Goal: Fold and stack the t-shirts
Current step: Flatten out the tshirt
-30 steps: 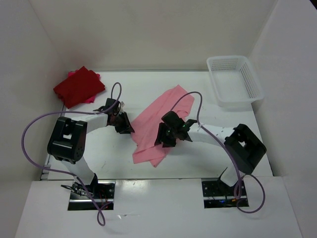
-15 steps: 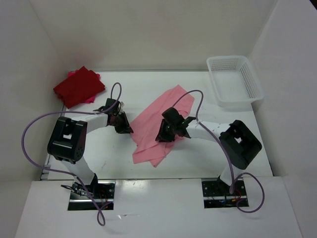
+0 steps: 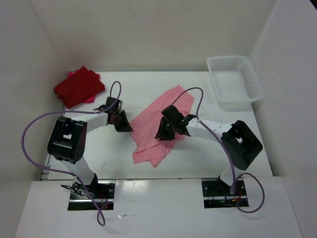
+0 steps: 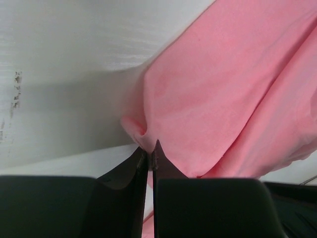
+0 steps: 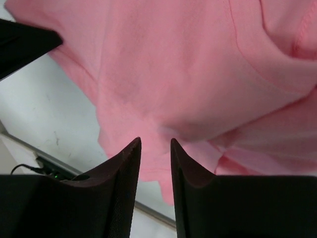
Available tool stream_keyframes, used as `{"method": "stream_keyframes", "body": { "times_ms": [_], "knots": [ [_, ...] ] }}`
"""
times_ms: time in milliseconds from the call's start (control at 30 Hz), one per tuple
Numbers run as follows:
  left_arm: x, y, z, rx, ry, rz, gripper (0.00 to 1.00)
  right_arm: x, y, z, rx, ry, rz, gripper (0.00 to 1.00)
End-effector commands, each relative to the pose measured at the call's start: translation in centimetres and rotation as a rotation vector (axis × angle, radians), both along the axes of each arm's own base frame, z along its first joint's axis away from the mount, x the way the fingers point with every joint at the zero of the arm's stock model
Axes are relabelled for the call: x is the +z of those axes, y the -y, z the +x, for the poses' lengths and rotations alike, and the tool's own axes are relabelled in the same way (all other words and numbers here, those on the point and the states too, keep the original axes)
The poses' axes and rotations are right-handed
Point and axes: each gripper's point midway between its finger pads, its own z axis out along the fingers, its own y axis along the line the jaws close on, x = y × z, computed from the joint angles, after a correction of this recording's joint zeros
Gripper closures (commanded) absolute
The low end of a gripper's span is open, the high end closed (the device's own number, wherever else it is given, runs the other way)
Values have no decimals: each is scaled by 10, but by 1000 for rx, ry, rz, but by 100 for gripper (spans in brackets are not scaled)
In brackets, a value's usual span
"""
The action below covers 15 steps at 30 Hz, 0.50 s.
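The light pink t-shirt lies rumpled in the middle of the table, stretched from the near left to the far right. My left gripper is shut on its left edge; in the left wrist view the fingertips pinch a small fold of the pink cloth. My right gripper hovers over the middle of the shirt, jaws a little apart with nothing between them; the shirt fills the right wrist view. The dark red t-shirt lies folded at the far left, with a crimson-pink edge showing under it.
A white mesh basket stands at the far right. White walls close in the table on the left, back and right. The arms' purple cables loop above the table.
My right gripper has shifted slightly toward the back. The left gripper has stayed on the shirt's edge. The shirts have not visibly moved.
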Motion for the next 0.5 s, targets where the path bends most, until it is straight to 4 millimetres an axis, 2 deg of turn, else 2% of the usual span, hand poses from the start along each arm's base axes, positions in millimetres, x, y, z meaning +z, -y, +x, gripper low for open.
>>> {"method": "stream_keyframes", "body": {
  "times_ms": [0,100,233,267,333,367,433,467],
  "knots": [
    [10,2,15,8,46,4,90,27,9,-11,10,30,30,64],
    [5,2,8,11,23,-3,90,16,7,-26,14,-34,69,64],
    [6,2,10,11,32,-5,88,7,2,-23,10,-39,85,66],
    [5,1,11,15,34,2,88,10,-5,-20,22,-42,103,66],
    [4,1,9,15,25,4,86,-2,-8,-23,34,-83,93,65],
    [4,1,9,15,25,4,85,5,-15,-18,43,-62,123,63],
    [4,1,9,15,25,4,85,-2,-15,-18,42,-71,116,62],
    [4,1,9,15,25,4,84,4,-20,-13,37,-57,136,60]
  ]
}}
